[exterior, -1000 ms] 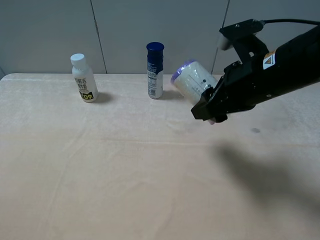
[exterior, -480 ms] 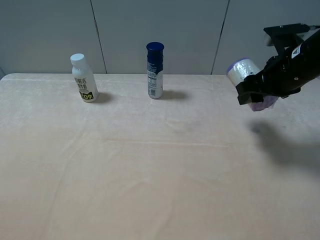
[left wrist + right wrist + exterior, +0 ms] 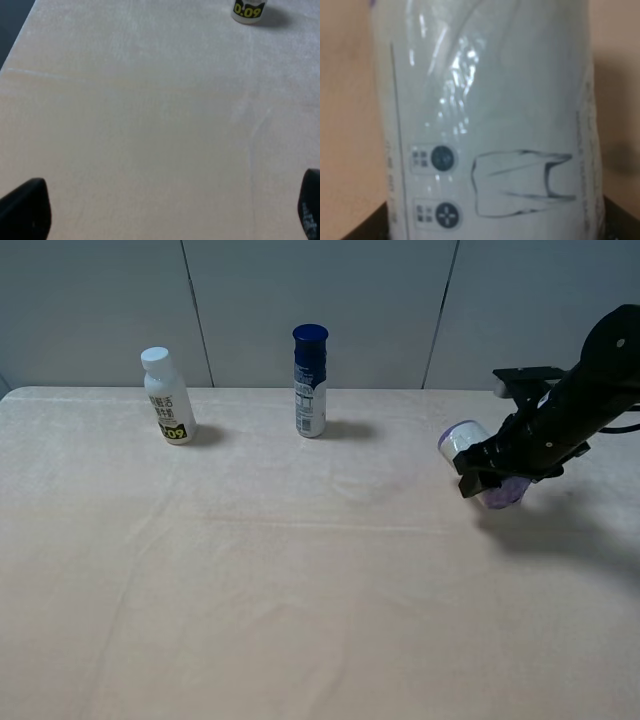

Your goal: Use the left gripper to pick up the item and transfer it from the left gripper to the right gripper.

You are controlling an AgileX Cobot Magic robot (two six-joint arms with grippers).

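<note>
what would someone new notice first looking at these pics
First, the black right tool at the right side of the table, clamped on a stout cream-white cylinder with purple ends and holding it tilted just above the cloth. Next, two upright bottles along the back edge: a white bottle with a white cap on the left and a slim bottle with a dark blue cap near the middle.

Item (image 3: pixel 466 443): cream-white cylinder, purple ends, dark round marks on wrap; tilted
Position: clamped in right gripper (image 3: pixel 487 476), at table's right side
</note>
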